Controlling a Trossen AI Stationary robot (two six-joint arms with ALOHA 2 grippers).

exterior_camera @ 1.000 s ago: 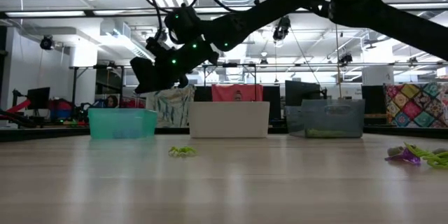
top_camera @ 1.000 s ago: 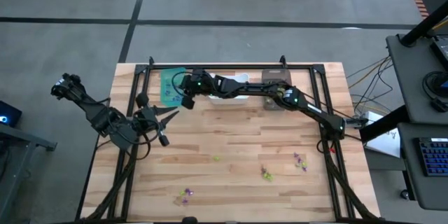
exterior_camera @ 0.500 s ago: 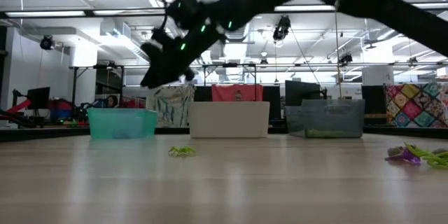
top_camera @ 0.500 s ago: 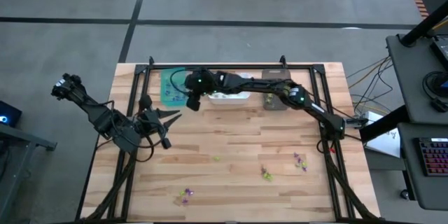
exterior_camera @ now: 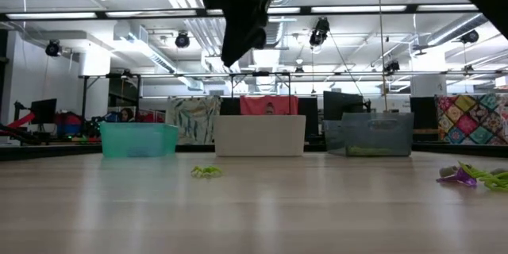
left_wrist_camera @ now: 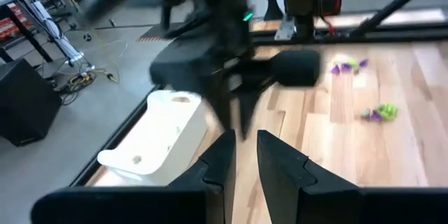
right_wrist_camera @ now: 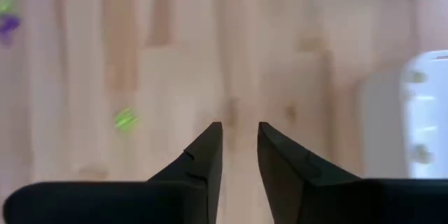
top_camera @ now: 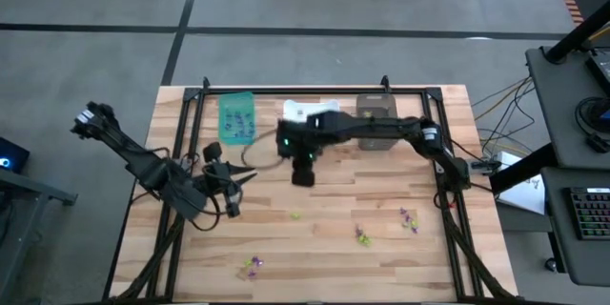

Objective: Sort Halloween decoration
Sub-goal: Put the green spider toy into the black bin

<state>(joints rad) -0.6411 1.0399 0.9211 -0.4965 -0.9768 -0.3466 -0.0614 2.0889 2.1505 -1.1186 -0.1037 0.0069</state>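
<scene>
The right gripper (top_camera: 301,173) hangs over bare wood in the middle of the table, in front of the white bin (top_camera: 307,116), its jaws narrowly parted with nothing between them, as its own wrist view shows. The Halloween decoration is scattered over the near half of the table: a lime-green trinket (top_camera: 295,215) lies nearest the gripper, a green-and-purple cluster (top_camera: 363,238) and a purple piece (top_camera: 408,217) sit farther right, and another purple-and-green pair (top_camera: 253,266) rests near the front edge. To judge by this, the step in hand is the reach for the next piece, and the lime-green one looks the likeliest target. To do it well the arm should open its jaws wider on the way, come straight down over the trinket so it lies between the fingertips, and close only at the wood, since something so small could easily skid away. The left gripper (top_camera: 221,179) waits over the left side of the table, jaws nearly together and empty. A second ago the right gripper was at the far side over the teal bin (top_camera: 236,117); it has since swung nearer and rightward, and the left arm has shifted slightly
</scene>
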